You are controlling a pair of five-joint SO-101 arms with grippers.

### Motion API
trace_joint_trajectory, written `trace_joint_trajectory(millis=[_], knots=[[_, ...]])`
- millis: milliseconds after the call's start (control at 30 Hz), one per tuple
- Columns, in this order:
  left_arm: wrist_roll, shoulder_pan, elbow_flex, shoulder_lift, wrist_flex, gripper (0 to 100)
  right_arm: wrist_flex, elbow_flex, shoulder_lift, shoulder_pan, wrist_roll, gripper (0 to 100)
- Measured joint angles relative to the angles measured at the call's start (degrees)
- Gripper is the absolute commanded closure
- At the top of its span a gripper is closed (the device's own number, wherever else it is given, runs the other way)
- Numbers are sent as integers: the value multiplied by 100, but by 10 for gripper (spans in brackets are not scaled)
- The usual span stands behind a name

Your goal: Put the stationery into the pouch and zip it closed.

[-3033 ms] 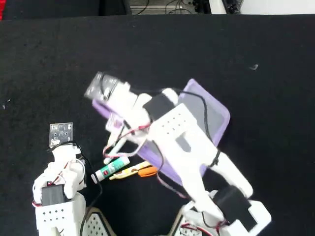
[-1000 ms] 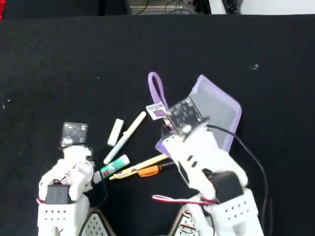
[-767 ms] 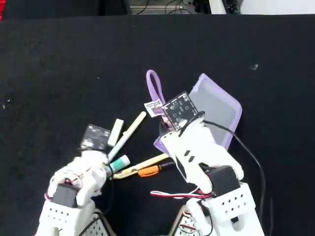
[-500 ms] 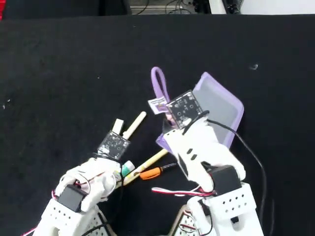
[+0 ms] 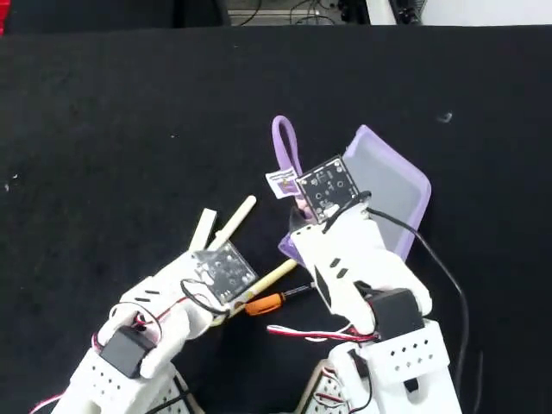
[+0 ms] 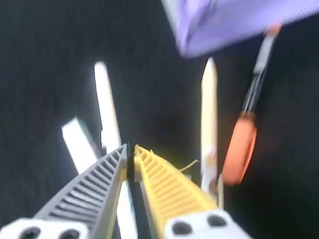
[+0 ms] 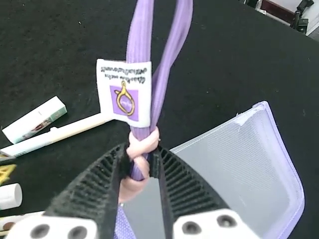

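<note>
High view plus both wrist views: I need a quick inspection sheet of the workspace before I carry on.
Surface: black table cover, no spills seen.
Job's things: purple pouch on the cover with its strap; white pen, white block, cream pencil and orange pen lie outside the pouch.
Clutter: a small speck.
Grippers: right gripper jaws shut on the strap; left gripper jaws together over the pens.
Cables: black cable and red-white wires by the right arm.
Surroundings: cords beyond the table's far edge.
</note>
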Motion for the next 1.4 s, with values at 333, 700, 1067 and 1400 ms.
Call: trace_joint_trajectory(millis=[333,700,1067,1400], knots=[[1749,299,422,18,-1855,705,0,0,0,0,0,988],[1688,202,448,18,-2180,705,0,0,0,0,0,987],[1398,-185,448,18,-2110,702,0,0,0,0,0,987],[1231,-185,475,1178,-2901,703,0,0,0,0,0,987]])
